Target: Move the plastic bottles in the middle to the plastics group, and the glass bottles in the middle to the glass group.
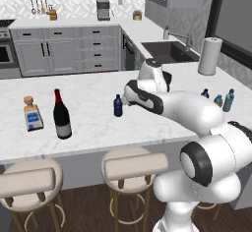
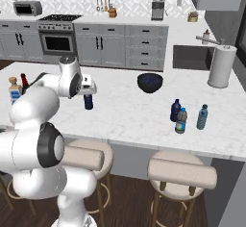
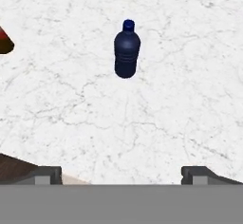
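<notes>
Marble counter (image 3: 190, 76), open tool (image 3: 121, 175) above blue bottle (image 3: 126, 50)

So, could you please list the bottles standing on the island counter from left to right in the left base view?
Squat clear bottle with blue label → tall wine bottle → dark blue bottle → small dark blue bottle → greyish bottle → teal bottle.
</notes>
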